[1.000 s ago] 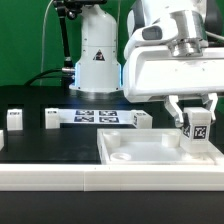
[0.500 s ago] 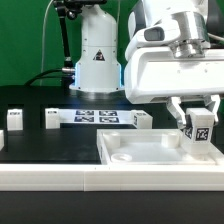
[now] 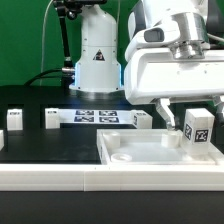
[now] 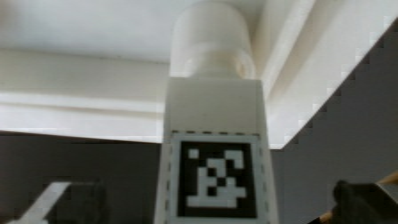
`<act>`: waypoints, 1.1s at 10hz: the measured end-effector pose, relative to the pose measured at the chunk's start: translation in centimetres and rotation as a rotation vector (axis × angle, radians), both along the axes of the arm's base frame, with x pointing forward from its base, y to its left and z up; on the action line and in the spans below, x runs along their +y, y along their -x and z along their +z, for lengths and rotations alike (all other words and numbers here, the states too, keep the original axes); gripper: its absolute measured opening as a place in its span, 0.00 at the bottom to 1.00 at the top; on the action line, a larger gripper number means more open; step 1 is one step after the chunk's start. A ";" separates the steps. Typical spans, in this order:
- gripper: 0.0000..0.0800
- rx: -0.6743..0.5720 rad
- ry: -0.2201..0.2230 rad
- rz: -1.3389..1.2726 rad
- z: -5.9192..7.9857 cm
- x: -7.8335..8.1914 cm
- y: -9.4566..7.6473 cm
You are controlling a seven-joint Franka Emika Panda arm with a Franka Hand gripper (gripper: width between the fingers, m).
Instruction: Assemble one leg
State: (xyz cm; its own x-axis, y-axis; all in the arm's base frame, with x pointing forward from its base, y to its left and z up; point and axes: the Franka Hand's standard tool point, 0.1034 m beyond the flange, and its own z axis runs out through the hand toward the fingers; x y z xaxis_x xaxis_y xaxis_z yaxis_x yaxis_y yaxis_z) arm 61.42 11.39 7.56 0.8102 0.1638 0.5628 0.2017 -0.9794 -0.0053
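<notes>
Plainly upright: white block-like leg (image 3: 197, 130), black-and-white tag on one face, gripper (image 3: 190, 110) wide apart

The leg (image 3: 197, 128) stands on the panel (image 3: 150, 148) (apparently in a socket).

Clear gaps beside upright leg (image 3: 198, 129)

Glossy white, rounded arm (image 3: 160, 65) with a grey wrist ring (image 3: 190, 45) and boxy white gripper (image 3: 190, 115); at ten o'clock its base (image 3: 97, 35) bears a black triangle sticker (image 3: 97, 57) and blue glow (image 3: 95, 93).
</notes>
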 end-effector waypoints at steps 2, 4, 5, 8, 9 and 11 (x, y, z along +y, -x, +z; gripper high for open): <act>0.81 0.000 0.000 0.000 0.0 0.0 0.0; 0.81 0.013 0.001 0.002 0.7 0.0 -0.1; 0.81 0.034 0.002 0.003 1.2 0.0 -0.3; 0.81 0.091 0.006 -0.001 1.2 -0.4 -1.0; 0.81 0.196 0.013 0.005 0.8 -0.4 -1.0; 0.81 0.306 0.022 0.007 0.9 -0.7 -1.6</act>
